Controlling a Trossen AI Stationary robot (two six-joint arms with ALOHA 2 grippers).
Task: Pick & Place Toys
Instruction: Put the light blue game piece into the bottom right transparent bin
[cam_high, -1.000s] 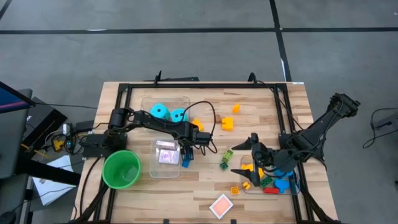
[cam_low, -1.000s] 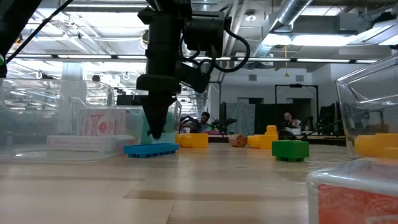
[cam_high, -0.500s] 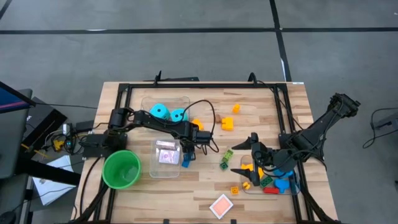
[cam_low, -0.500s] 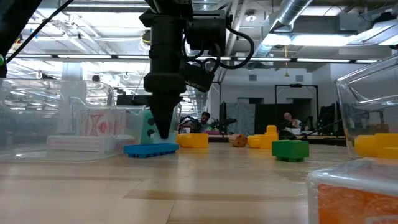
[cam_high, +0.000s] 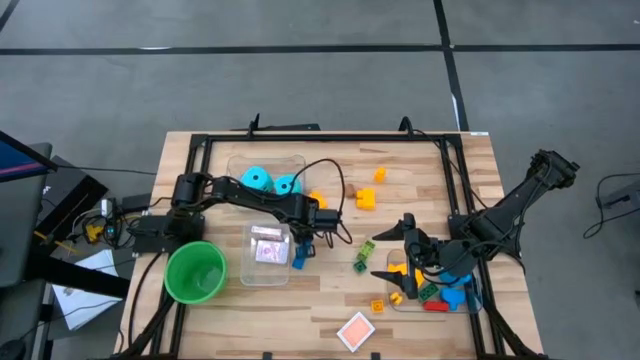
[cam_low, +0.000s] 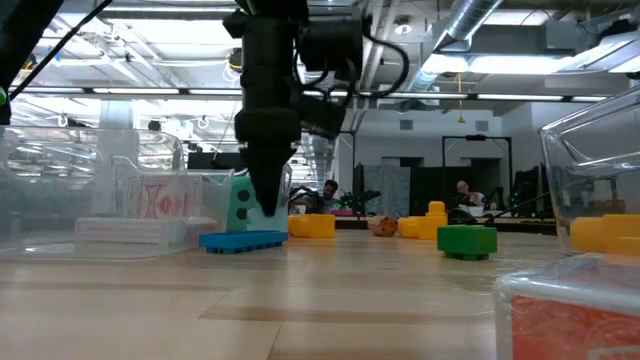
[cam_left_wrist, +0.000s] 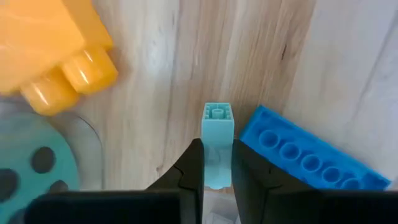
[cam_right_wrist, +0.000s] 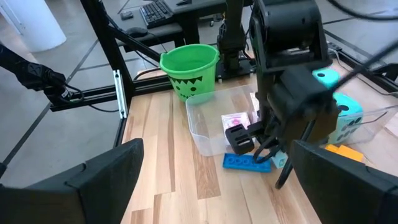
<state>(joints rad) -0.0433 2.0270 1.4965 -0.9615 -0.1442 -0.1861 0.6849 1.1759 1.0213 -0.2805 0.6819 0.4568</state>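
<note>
The left pincer (cam_left_wrist: 216, 171) pinches a small cyan brick (cam_left_wrist: 217, 134), its long axis running straight out between the fingers.

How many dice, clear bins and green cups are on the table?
Dice: 2
Bins: 3
Cup: 1
Total: 6

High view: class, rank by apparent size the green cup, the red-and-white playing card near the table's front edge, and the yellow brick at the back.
1. Green plastic cup
2. Red-and-white playing card
3. Small yellow plastic brick
</note>
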